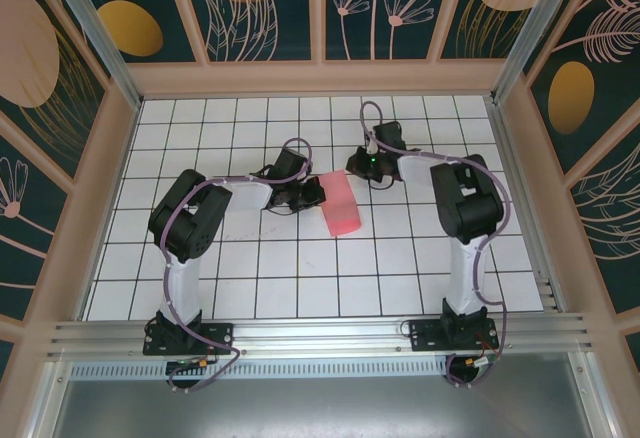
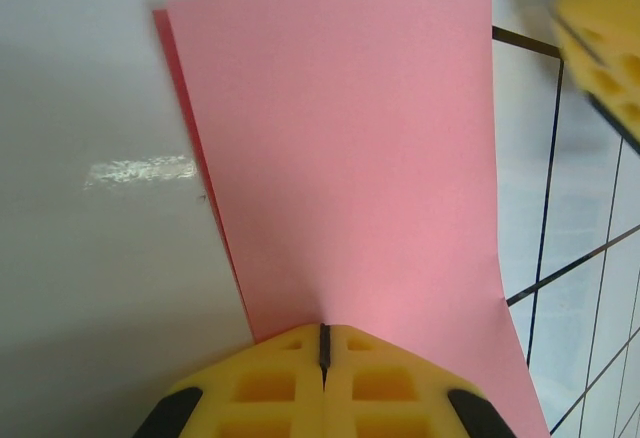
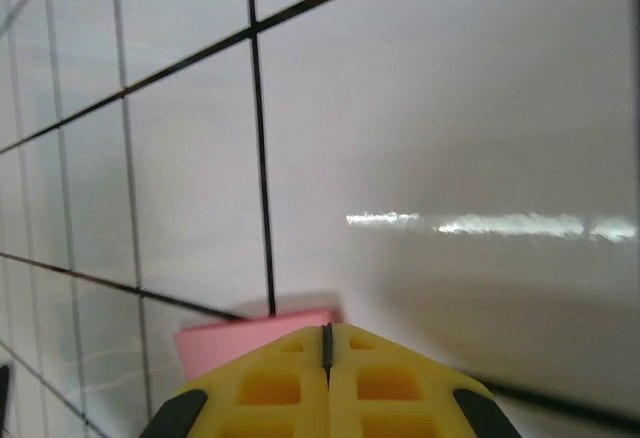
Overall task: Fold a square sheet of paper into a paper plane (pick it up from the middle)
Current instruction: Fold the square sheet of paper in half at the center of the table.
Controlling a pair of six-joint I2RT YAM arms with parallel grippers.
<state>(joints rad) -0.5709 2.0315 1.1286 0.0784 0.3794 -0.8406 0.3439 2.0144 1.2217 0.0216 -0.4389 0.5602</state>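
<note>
The square sheet of paper (image 1: 340, 203) lies on the white gridded board (image 1: 250, 268), folded over into a pink-red double-layered strip. In the left wrist view the paper (image 2: 340, 158) has its lower layer peeking out along the left edge. My left gripper (image 1: 310, 194) is shut, and its yellow tips (image 2: 323, 333) rest on the paper's left edge. My right gripper (image 1: 355, 166) is shut too and sits low over the board at the strip's far end. An edge of the paper (image 3: 250, 343) shows just past the right gripper (image 3: 327, 330). Its yellow finger (image 2: 600, 38) also appears beyond the paper.
Wooden frame walls (image 1: 110, 188) enclose the board on three sides. An aluminium rail (image 1: 320, 333) runs along the near edge where both arm bases are bolted. Open grid tiles (image 1: 300, 278) lie in front of the paper.
</note>
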